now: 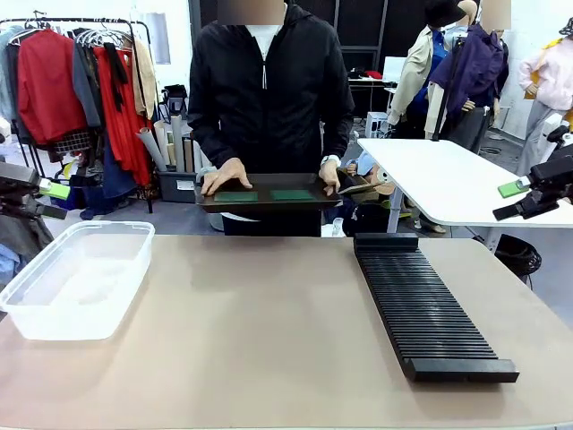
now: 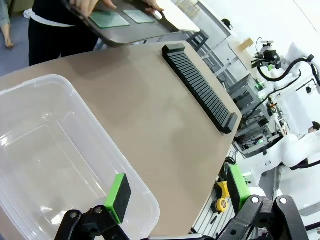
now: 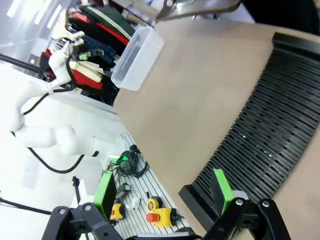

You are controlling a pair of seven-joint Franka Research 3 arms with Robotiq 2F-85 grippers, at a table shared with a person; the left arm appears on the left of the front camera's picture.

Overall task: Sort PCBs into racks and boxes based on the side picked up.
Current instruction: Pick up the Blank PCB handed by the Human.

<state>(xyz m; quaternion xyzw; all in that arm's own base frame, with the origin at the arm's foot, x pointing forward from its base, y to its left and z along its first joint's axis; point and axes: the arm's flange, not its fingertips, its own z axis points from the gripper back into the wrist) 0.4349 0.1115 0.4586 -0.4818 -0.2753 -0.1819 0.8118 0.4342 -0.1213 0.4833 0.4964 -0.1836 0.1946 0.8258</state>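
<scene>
Tan tabletop [image 1: 269, 358]: we log bare room between box [image 1: 76, 278], left edge, and rack [image 1: 425, 309], right. PCBs [image 1: 237, 195] lie on a person's tray [image 1: 269, 205] at the far edge, well apart from left gripper [image 2: 178, 192] and right gripper [image 3: 164, 191], both spread wide.

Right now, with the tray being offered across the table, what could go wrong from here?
1. The person's hands grip the tray right beside the two PCBs; a reaching robot hand could strike them.
2. The tray seems hand-held at the far edge of the table, so pressing down might tip it.
3. The PCBs lie flat and thin; the open left hand or right hand may slip off them.
</scene>
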